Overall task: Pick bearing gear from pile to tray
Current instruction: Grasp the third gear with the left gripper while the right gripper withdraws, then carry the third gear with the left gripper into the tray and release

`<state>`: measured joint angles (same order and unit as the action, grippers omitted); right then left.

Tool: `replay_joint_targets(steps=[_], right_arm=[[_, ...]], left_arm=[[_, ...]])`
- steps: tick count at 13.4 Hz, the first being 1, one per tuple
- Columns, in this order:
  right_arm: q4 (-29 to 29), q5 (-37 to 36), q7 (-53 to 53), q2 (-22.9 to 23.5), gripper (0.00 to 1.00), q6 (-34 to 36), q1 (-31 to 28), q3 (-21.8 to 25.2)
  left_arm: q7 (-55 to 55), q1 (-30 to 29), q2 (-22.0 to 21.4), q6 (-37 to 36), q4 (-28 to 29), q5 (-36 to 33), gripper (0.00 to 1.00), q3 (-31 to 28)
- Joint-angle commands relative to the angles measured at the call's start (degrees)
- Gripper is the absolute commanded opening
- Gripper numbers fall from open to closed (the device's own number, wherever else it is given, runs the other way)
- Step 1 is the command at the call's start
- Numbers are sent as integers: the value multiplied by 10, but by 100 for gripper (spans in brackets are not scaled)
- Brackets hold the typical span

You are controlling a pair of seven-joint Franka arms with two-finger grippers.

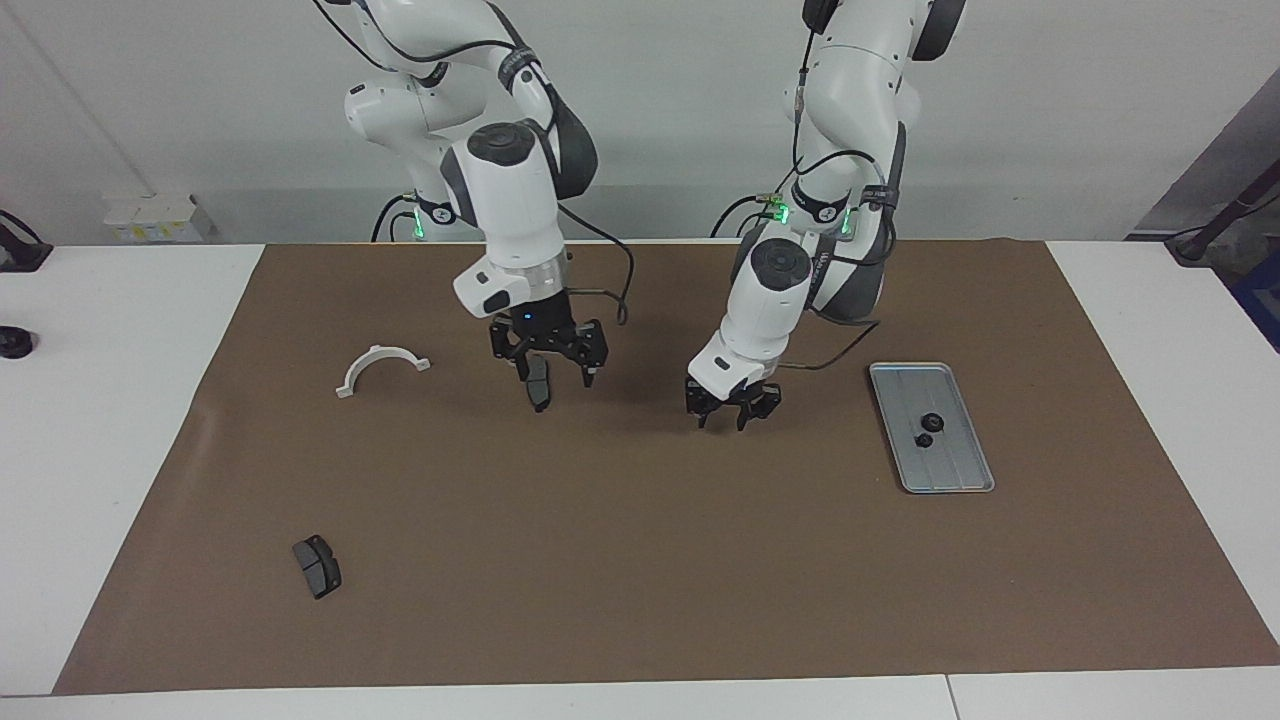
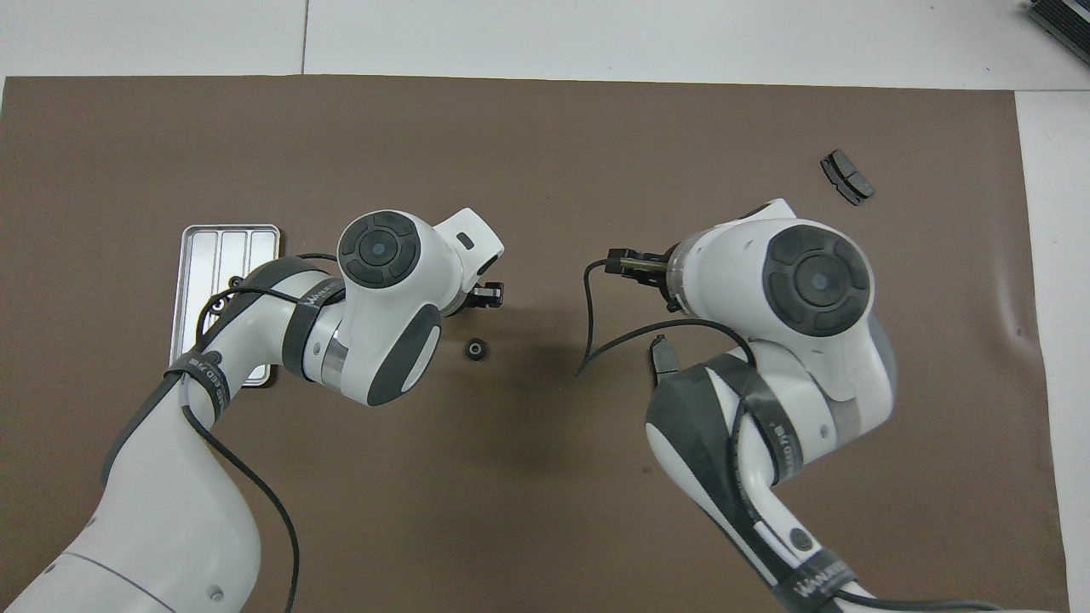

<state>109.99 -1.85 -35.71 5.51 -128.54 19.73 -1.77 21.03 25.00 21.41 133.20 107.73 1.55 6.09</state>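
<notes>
Two small black gears (image 1: pixel 931 420) lay in the tray (image 1: pixel 955 472), in the middle band of the facing frame toward the left arm's end. One more loose gear (image 2: pixel 476 349) sat on the brown mat (image 1: pixel 640 560) near the centre of the overhead frame. The left arm folded down steeply over it, its left gripper (image 1: pixel 724 420) low above the mat beside that gear, jaws parted and holding nothing. The right arm dropped almost straight from the top of the facing frame. Its right gripper (image 1: pixel 555 378) hung spread wide over a brake pad (image 1: pixel 539 392) that it did not clasp
</notes>
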Motion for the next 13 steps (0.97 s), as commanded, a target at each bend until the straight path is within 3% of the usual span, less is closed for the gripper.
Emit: replay_joint_targets(steps=[1,3,6,10,13], right_arm=[[14,7,85,-55,100,45,-69,-8],[-10,7,128,-71,100,90,-106,-5],[-95,12,198,-66,100,175,-160,-5],[-235,12,253,-24,100,311,-197,-4],[-240,13,288,-22,100,347,-208,-4]], left_arm=[[9,22,-12,-3,36,-1,54,-9],[20,31,-17,-28,41,-1,48,-10],[29,34,-22,-48,41,-1,45,-9],[52,47,-24,-51,43,-1,44,-8],[74,58,-30,-44,61,-1,44,-9]])
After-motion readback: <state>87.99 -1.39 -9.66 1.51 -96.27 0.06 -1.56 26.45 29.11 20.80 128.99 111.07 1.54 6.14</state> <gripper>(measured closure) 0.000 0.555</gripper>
